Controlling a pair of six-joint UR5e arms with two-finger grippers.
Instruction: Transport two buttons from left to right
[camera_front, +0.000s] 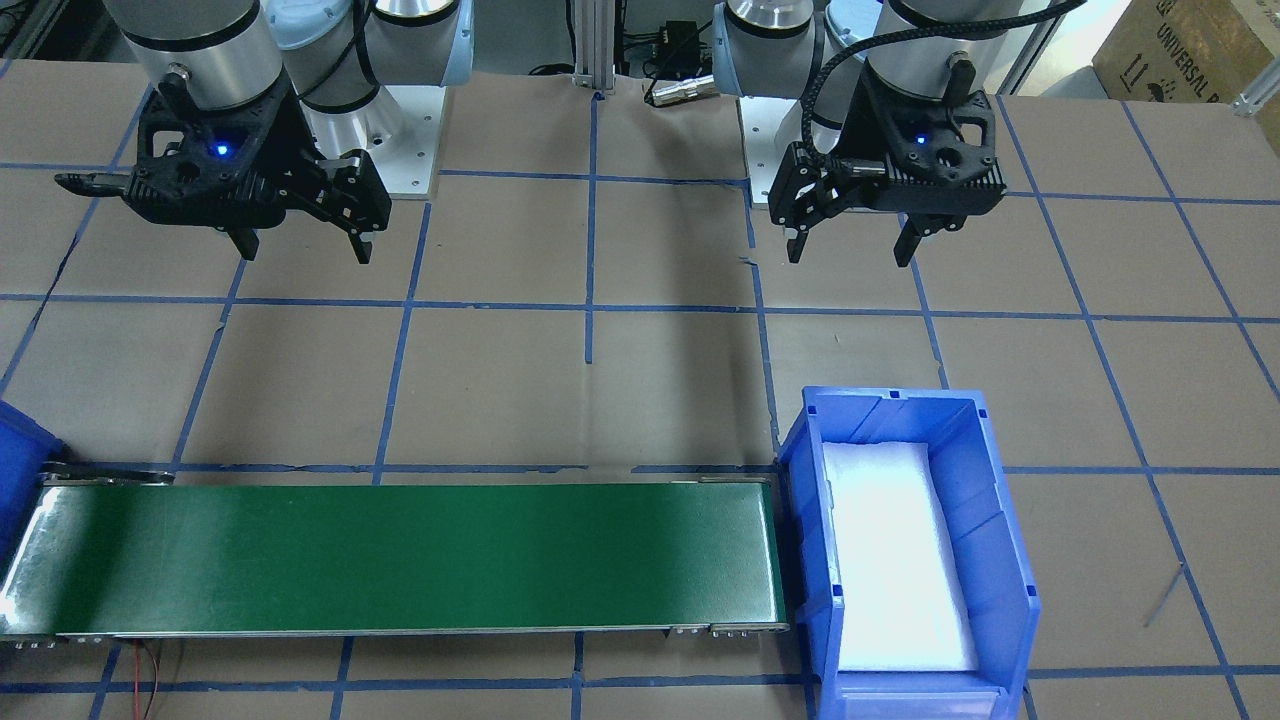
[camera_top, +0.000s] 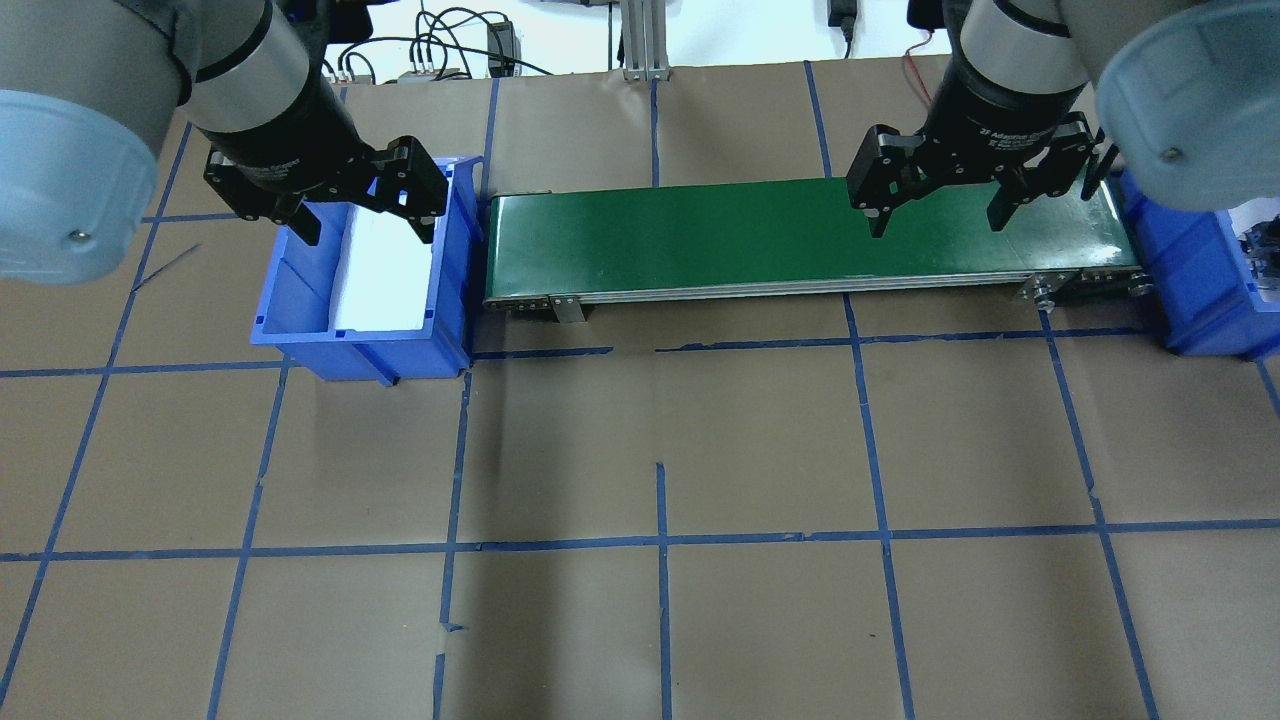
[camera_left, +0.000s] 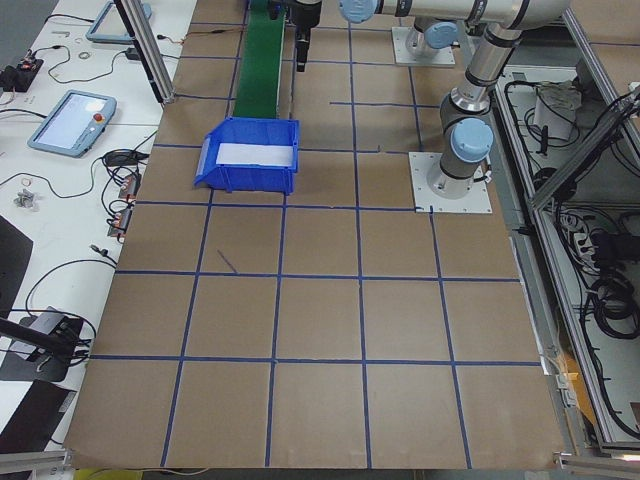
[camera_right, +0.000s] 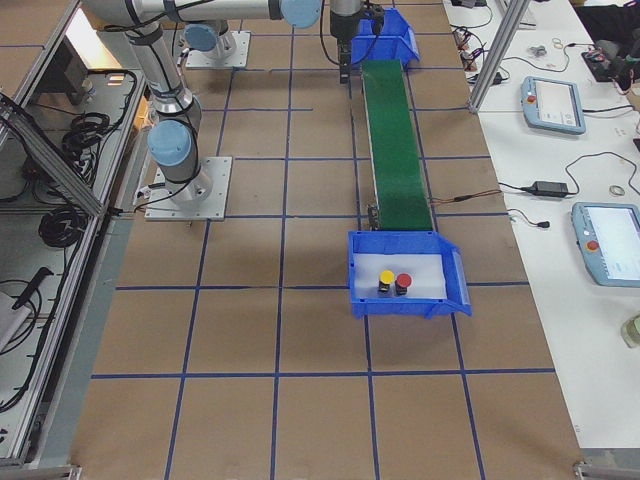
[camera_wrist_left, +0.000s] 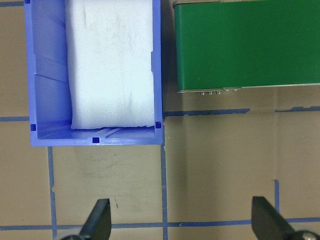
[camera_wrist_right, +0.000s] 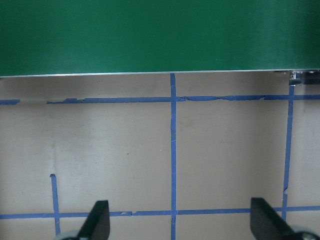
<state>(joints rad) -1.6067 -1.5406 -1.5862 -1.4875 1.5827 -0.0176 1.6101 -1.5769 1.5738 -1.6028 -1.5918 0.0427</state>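
Both buttons, the yellow one (camera_right: 386, 279) and the red one (camera_right: 403, 282), sit side by side and upright on the white padding of the blue bin at the robot's right end (camera_right: 405, 307), just past the end of the green belt (camera_top: 800, 235). The bin at the left end (camera_top: 300, 300) shows only its white foam pad (camera_wrist_left: 110, 65), so I judge the carrying as good as done. The left hand (camera_front: 850, 250) hangs above the bare desk (camera_top: 760, 440) near the empty bin, its fingers wide apart and holding nothing. The right hand (camera_front: 303, 250) is likewise spread and empty, hovering beside the belt on the robot's side. What is left, as I read it, is a tidy finish. Keep both hands high and spread, and draw them back over the open brown surface rather than across the bins, so that no finger catches a rim or nudges the buttons (they look top-heavy and could tip on the soft padding). The desk is covered in brown paper marked into squares with blue tape, which is torn in places. Along the far side of the room runs a white bench with handheld control screens (camera_right: 555, 105), loose cables and aluminium posts.
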